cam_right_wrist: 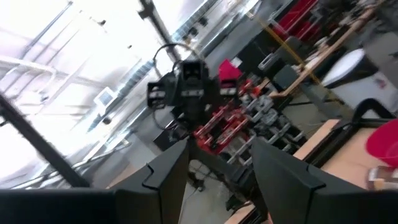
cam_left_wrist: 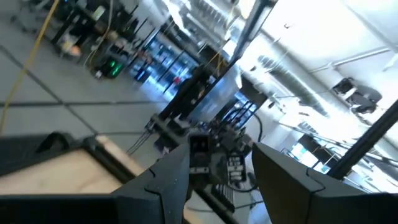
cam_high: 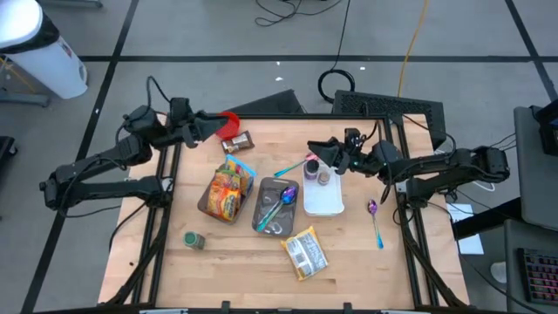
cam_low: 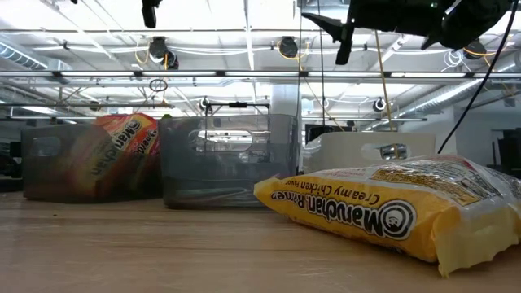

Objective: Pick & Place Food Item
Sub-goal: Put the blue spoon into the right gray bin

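Three bins sit mid-table in a row. The dark grey plastic bin [cam_high: 225,195] at 9 o'clock holds an orange ramen packet [cam_high: 226,189]. The middle grey see-through bin [cam_high: 275,206] holds a blue spoon [cam_high: 281,199] and a metal utensil. The white rectangular tray [cam_high: 322,197] at 3 o'clock holds a small dark jar [cam_high: 323,177].

The yellow Maruchan ramen packet [cam_high: 304,253] lies flat at 6 o'clock, outside every bin, long axis running 11 to 5 o'clock.

Left gripper [cam_high: 212,125] is raised at 11 o'clock, fingers part-open, empty. Right gripper [cam_high: 316,150] is raised at 1 o'clock, fingers part-open, empty.
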